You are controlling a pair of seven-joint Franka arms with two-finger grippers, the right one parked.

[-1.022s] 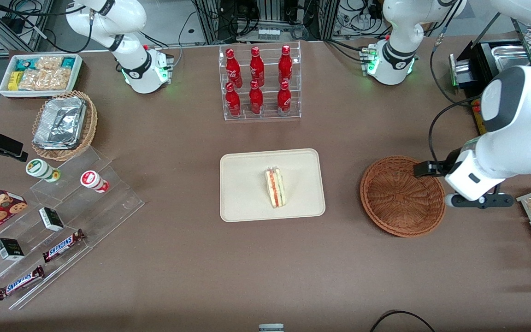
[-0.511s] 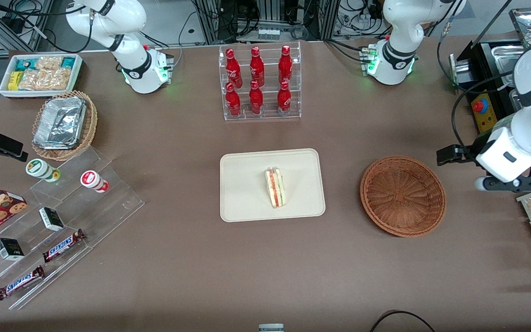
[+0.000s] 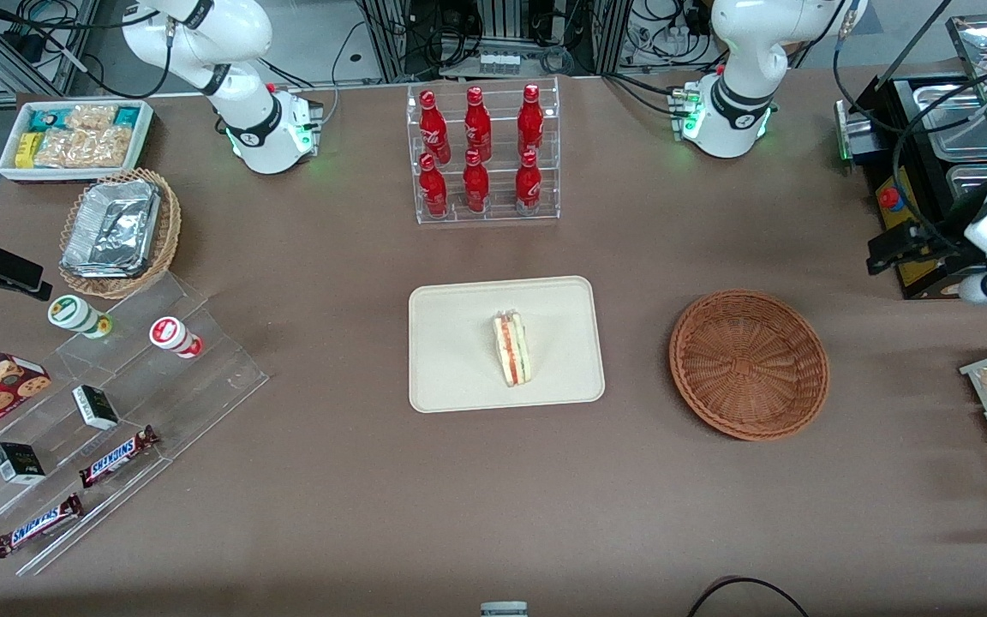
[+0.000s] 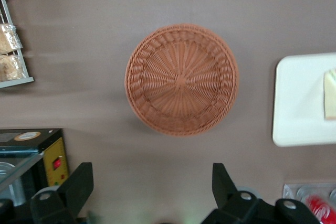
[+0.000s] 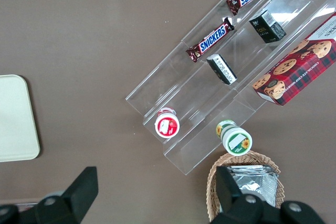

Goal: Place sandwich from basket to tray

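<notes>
The left gripper [image 4: 152, 192] is high above the table [image 3: 356, 480], at the working arm's end, w/ its jaws wide apart and nothing between them. In the front view only a part of it shows at the frame edge [image 3: 930, 257], beside a black box w/ a red button [image 3: 890, 199].

The wicker basket [image 4: 181, 78] is below the jaws, well apart from them, nearer to the front camera than the gripper; there is nothing inside it.

The sandwich [image 3: 511, 348] lies on the cream tray [image 3: 459, 377], approx. in the middle, filling edge up. Tray and sandwich are far from the jaws, toward the table centre, w/ the basket between them and the gripper.
</notes>
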